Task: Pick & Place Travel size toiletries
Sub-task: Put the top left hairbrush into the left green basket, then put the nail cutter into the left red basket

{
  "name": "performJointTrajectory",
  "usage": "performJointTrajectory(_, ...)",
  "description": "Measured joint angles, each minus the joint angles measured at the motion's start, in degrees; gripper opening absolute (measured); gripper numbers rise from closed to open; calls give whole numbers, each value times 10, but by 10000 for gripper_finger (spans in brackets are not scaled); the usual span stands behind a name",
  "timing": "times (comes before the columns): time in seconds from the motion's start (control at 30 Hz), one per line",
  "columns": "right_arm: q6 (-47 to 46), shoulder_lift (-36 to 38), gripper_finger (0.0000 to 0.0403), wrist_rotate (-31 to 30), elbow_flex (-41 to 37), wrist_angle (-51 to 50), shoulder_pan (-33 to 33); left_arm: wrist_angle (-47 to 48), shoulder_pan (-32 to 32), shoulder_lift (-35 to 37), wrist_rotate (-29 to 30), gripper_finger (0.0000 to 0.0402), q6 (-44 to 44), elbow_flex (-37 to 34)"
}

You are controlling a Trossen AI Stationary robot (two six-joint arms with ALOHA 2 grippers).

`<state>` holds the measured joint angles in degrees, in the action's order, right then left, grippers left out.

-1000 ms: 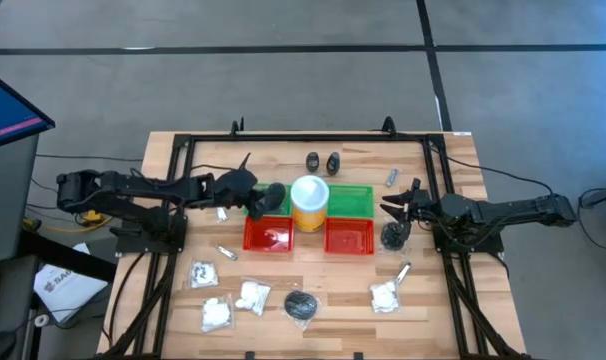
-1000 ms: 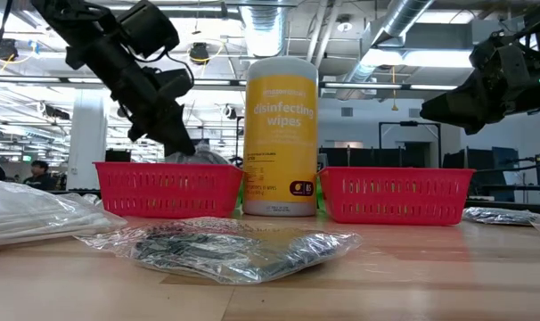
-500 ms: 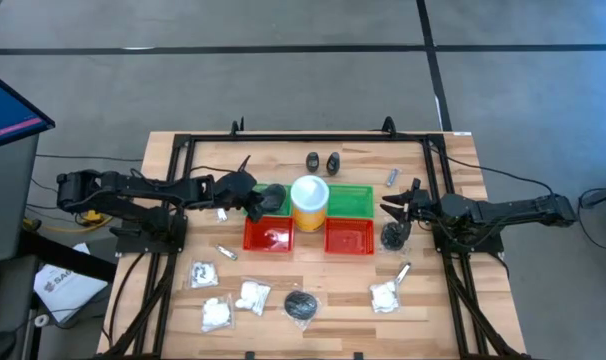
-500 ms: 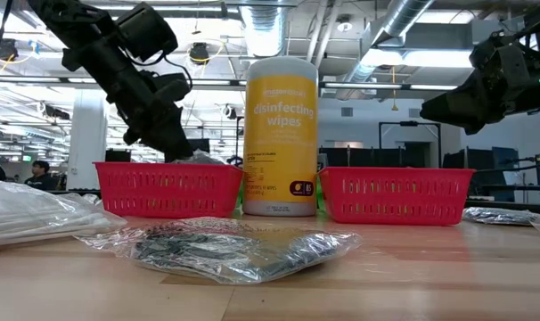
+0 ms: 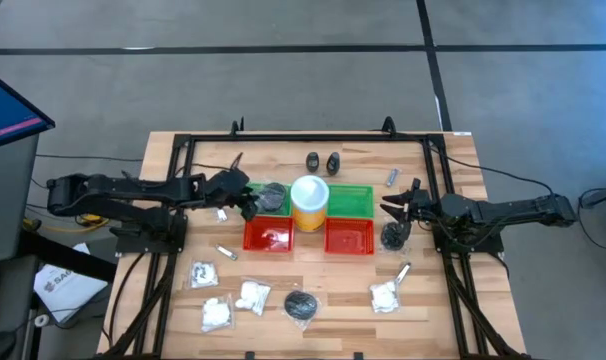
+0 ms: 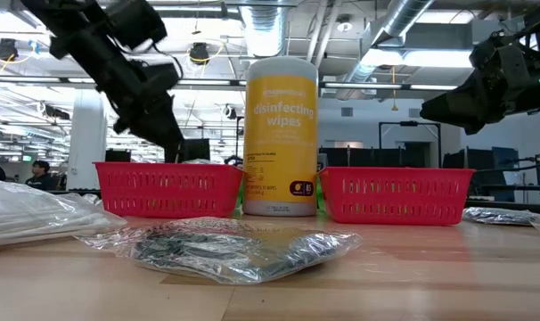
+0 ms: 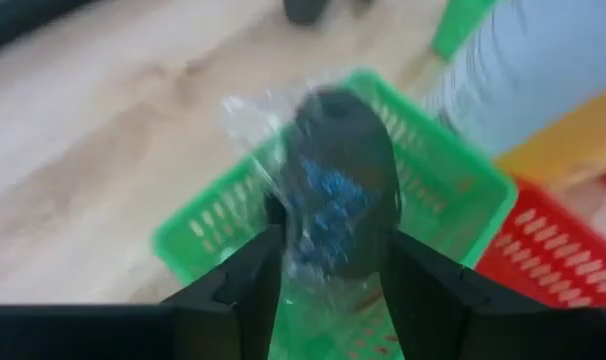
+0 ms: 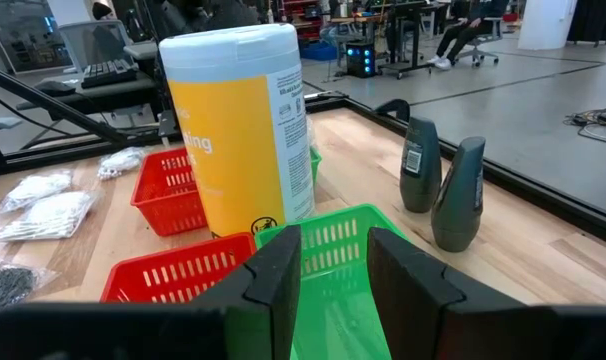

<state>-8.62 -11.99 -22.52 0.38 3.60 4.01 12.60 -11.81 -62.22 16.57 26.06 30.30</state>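
A dark grey round pad in clear wrap [image 7: 335,190] lies in the left green tray [image 5: 275,204], resting on the tray's floor. My left gripper [image 5: 247,203] hovers open just left of that tray, its fingers [image 7: 245,290] apart on either side of the pad in the left wrist view and clear of it. My right gripper [image 5: 394,206] hangs open past the right green tray [image 8: 335,250], with nothing between its fingers. Another dark pad [image 5: 392,236] lies on the table under it. Two black bottles [image 5: 323,161] stand at the far side.
A yellow wipes cylinder [image 5: 309,203] stands between the trays, with two red trays [image 5: 268,236] [image 5: 349,238] in front. White packets [image 5: 215,313] [image 5: 385,296], a wrapped dark pad [image 5: 301,305] and silvery tubes [image 5: 226,253] [image 5: 392,177] lie scattered. A black frame [image 5: 183,150] borders the table.
My left gripper has opened and let go of the wrapped dark pad, which now lies in the left green tray. It has then drawn back toward the table's left edge and risen a little.
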Motion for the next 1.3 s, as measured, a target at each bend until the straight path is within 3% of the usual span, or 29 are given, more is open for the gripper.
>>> performJointTrajectory(0.2,0,0,109,0,0,0,0,46,10,68,11,152,44,1)
performJointTrajectory(0.33,0,0,109,0,0,0,0,109,22,73,34,149,87,0)
performJointTrajectory(0.53,-4,0,109,0,0,0,1,201,25,60,47,145,187,0)
performJointTrajectory(0.93,-4,0,109,0,0,0,1,280,25,42,41,144,299,0)
performJointTrajectory(1.3,-4,0,109,0,0,0,1,318,25,-20,31,144,347,0)
